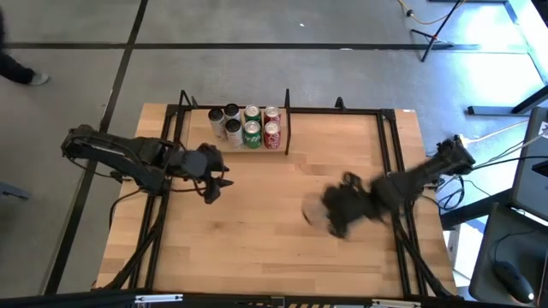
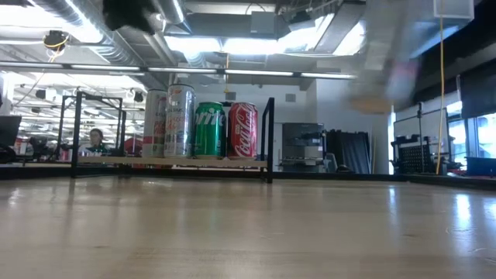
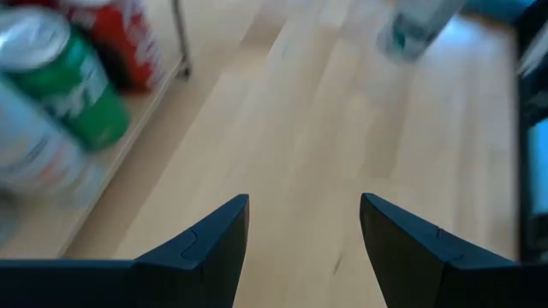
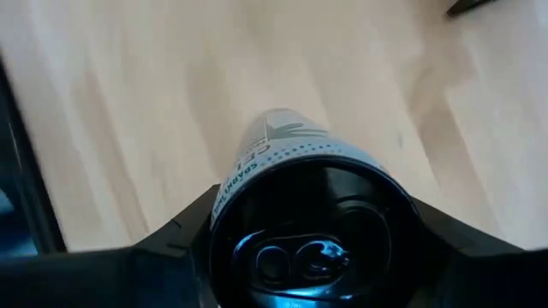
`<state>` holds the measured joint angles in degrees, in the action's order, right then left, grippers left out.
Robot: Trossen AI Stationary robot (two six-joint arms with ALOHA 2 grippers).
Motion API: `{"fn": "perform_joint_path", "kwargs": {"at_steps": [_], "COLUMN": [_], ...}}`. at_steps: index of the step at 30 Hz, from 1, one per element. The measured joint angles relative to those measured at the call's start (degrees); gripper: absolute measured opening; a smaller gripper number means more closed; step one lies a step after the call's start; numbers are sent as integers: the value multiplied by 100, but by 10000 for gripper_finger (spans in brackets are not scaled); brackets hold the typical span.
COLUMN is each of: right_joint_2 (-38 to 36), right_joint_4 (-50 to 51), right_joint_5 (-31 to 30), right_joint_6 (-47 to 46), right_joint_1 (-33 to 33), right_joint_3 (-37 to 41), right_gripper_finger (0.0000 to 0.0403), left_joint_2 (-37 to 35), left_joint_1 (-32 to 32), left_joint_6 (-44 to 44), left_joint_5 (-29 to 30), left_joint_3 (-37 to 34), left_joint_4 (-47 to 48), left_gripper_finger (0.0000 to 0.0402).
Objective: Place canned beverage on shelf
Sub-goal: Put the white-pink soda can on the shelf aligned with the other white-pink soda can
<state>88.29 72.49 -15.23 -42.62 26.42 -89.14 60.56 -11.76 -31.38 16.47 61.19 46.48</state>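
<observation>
The right gripper (image 4: 308, 239) clamps its fingers around a silver can (image 4: 295, 171), lifted for carrying to the shelf (image 1: 193, 137); the left gripper (image 3: 304, 227) waits, fingers apart, empty.

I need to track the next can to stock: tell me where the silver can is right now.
The silver can sits in the right tool, over the right-centre of the table in the high view, well clear of the shelf and its cans.
</observation>
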Motion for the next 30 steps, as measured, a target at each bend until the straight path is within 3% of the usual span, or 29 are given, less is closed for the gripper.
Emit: {"fn": "perform_joint_path", "kwargs": {"at_steps": [4, 7, 12, 16, 22, 30], "right_joint_2": [498, 1150, 2490, 3308, 3832, 3990], "right_joint_4": [-548, -623, 570, 1309, 1178, 825], "right_joint_5": [378, 496, 761, 787, 1115, 1135], "right_joint_6": [108, 151, -287, -676, -972, -1054], "right_joint_1": [-968, -1261, -1634, -1868, -1965, -1970], "right_joint_3": [-513, -1282, -2921, -3725, -3858, -3868], "right_gripper_finger": [224, 224, 224, 224, 224, 224], "left_joint_2": [-8, 11, 13, 15, 15, 15], "left_joint_1": [-64, -79, -79, -79, -79, -79], "left_joint_6": [-103, -28, 184, 197, 193, 197], "left_joint_5": [125, 199, 216, 251, 307, 315], "left_joint_3": [0, -7, -9, -11, -15, -15], "left_joint_4": [725, 912, 1074, 1090, 1100, 1095], "left_gripper_finger": [211, 211, 211, 211, 211, 211]}}
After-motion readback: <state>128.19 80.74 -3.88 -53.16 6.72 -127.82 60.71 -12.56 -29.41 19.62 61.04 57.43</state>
